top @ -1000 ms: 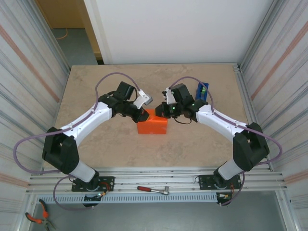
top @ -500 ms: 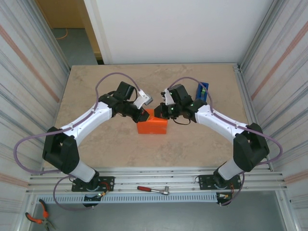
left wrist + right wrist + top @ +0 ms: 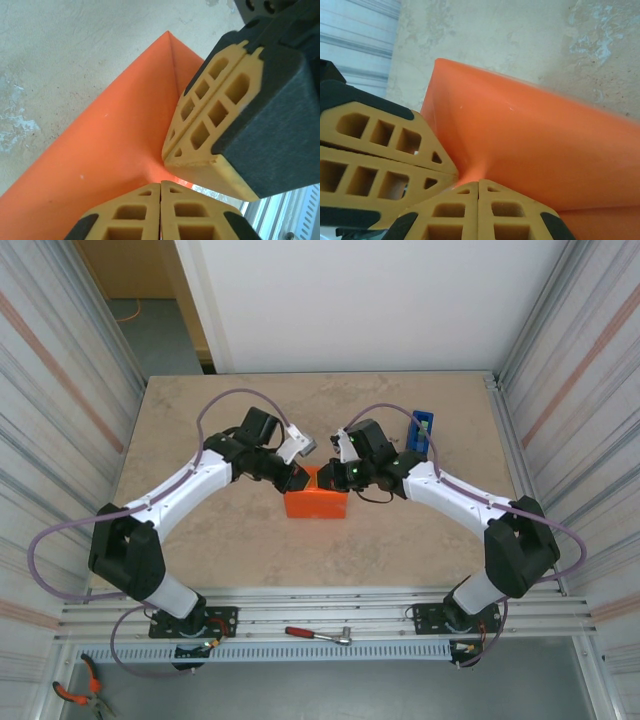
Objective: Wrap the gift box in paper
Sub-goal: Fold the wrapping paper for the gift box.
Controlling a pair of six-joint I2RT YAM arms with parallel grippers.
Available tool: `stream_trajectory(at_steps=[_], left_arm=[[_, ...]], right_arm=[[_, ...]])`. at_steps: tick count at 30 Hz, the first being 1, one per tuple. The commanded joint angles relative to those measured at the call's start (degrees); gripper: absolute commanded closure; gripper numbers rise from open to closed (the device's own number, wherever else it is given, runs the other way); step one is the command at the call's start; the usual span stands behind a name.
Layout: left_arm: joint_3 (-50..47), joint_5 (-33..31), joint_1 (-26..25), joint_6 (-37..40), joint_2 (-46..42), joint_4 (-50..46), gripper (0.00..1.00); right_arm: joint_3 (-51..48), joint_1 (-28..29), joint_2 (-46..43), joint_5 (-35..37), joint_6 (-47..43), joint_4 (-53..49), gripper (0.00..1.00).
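The left gripper [image 3: 160,186] is clenched, its two yellow pads pressed flat together at the bottom centre of its own wrist view. The right gripper [image 3: 478,184] is clenched the same way at the bottom of its view. Their tips nearly touch, the right one coming in from the upper right of the left wrist view and the left one from the lower left of the right wrist view. Where they meet, the paper [image 3: 318,502] is drawn up into a small peak that runs in toward both sets of pads. I cannot tell which pair actually pinches it.

Seen from above, the orange paper forms a boxy block just below the middle of the frame, with both grippers at its upper edge. Whatever it covers is hidden. A sharp fold line runs up its surface in the left wrist view.

The block sits on a beige stone-patterned table [image 3: 200,420]. A blue dispenser [image 3: 423,430] stands right of centre, just behind the right arm. Along the metal rail at the bottom lies a red-handled wrench [image 3: 318,635], and pliers [image 3: 78,692] lie in the lower left corner.
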Motion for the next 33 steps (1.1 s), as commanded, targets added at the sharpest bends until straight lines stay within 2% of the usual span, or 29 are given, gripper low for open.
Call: stream_trajectory(at_steps=[1,8,24,33], left_arm=[[3.45,1.02,0.58,-0.64,-0.16,-0.86,0.87],[4.25,1.64,0.67,-0.41,1.11,-1.19,0.86],[-3.72,0.53,-0.04,-0.4,1.53,-1.19,0.87],[-4.43,-0.11,-0.39,-0.11,1.9,-1.39,0.9]], right_arm=[[-2.55,0.24,0.2,1.98,0.78,-2.06,1.0],[-3.59,0.26,-0.3,2.21,0.79,-1.9,1.0],[-3.15,-0.07,-0.21,1.66,0.96,-1.6,1.0],[3.07,-2.24,-0.42,-1.18,1.23,-1.79,1.0]])
